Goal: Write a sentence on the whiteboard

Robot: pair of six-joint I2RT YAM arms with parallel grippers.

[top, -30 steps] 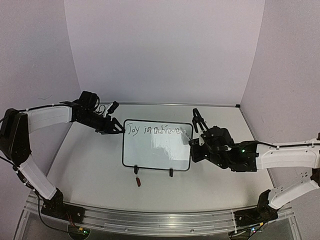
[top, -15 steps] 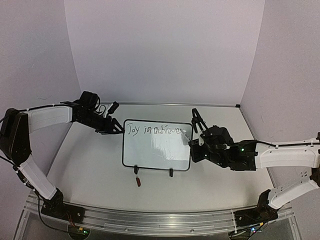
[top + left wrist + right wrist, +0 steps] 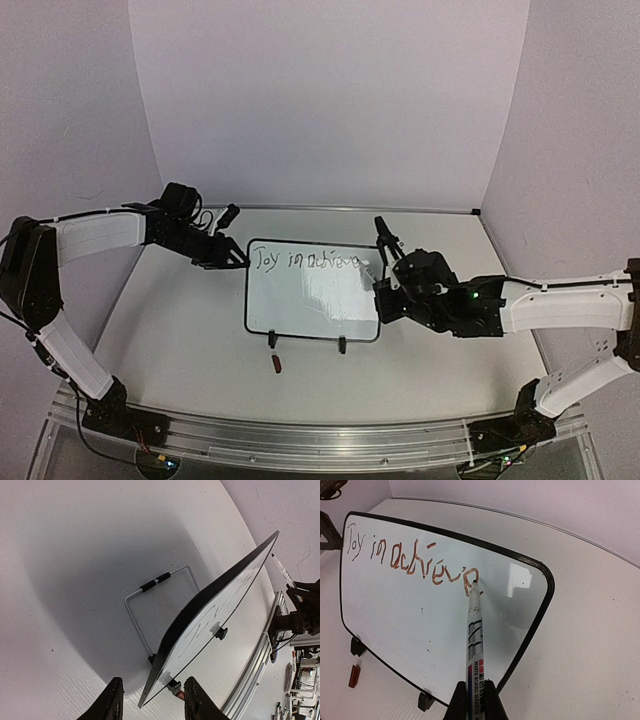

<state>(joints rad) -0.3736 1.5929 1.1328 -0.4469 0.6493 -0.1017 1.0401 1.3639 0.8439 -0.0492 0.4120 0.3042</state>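
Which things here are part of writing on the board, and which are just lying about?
In the job: glossy white black-framed whiteboard; white marker pen in the right claw; left claw straddling the board's edge.
Lying about: small red cap-like piece on the white table by the board's foot.

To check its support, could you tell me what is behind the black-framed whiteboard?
Behind the black-framed whiteboard, a white wire prop with black sleeves rests on the table; its attachment is covered.
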